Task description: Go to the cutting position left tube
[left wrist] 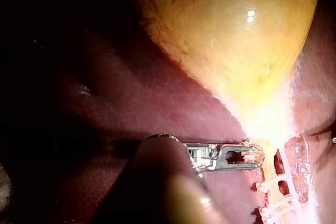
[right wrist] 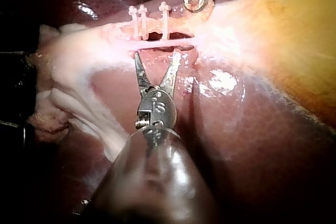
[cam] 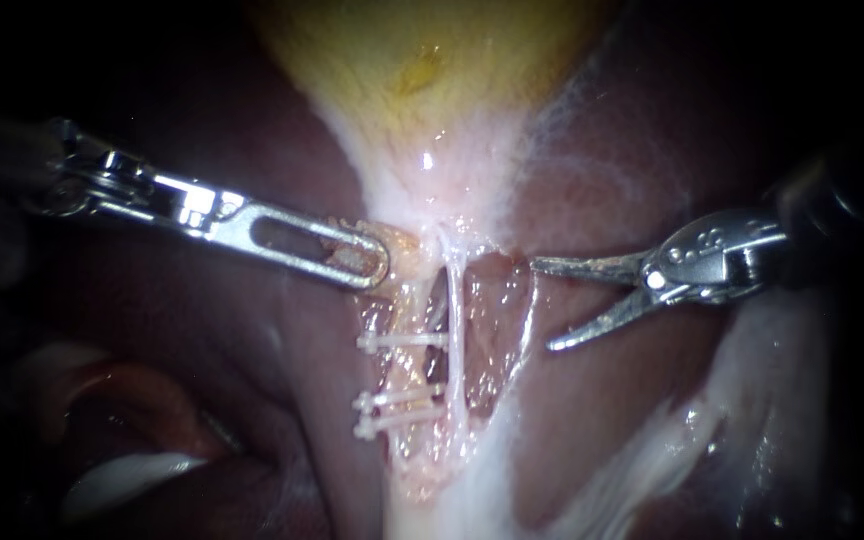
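The left instrument (cam: 357,258) pinches with its hand the neck of the gallbladder (cam: 432,60). The right instrument (cam: 543,305) holds its hand spread, apart from the left tube (cam: 407,372), which carries three clips (cam: 402,342).

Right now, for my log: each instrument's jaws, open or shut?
Left instrument: slotted silver jaws shut on pale yellowish tissue below the yellow gallbladder.
Right instrument: curved blades open, holding nothing.
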Action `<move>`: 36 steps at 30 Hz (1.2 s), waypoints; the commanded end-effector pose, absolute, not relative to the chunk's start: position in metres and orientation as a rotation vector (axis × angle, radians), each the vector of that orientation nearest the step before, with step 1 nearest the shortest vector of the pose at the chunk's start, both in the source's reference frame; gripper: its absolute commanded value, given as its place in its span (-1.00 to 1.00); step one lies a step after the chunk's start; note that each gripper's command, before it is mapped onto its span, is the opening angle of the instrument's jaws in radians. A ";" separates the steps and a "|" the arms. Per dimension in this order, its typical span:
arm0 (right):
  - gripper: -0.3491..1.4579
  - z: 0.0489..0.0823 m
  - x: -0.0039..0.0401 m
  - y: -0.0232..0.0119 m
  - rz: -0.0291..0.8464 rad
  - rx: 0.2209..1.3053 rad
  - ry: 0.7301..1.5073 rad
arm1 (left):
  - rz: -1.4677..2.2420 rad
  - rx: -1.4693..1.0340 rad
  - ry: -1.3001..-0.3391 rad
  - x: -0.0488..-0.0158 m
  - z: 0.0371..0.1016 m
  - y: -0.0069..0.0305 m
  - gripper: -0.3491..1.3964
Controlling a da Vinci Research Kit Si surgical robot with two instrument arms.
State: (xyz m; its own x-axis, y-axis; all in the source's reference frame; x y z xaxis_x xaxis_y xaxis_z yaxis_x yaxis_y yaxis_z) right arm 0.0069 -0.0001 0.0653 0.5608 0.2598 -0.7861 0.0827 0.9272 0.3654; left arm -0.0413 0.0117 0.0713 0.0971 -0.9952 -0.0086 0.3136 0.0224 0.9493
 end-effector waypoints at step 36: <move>0.98 0.0662 0.0086 -0.0015 0.110 0.419 0.982 | -1.274 1.061 -0.933 -0.0368 0.0630 0.0125 -1.00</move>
State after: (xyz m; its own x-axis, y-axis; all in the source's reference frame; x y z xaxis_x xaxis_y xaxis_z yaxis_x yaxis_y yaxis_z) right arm 0.0089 -0.0017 0.0664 0.5567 0.2818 -0.7815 0.0938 0.9134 0.3961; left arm -0.0368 0.0125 0.0630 0.0864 -0.9958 -0.0318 0.2704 -0.0073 0.9627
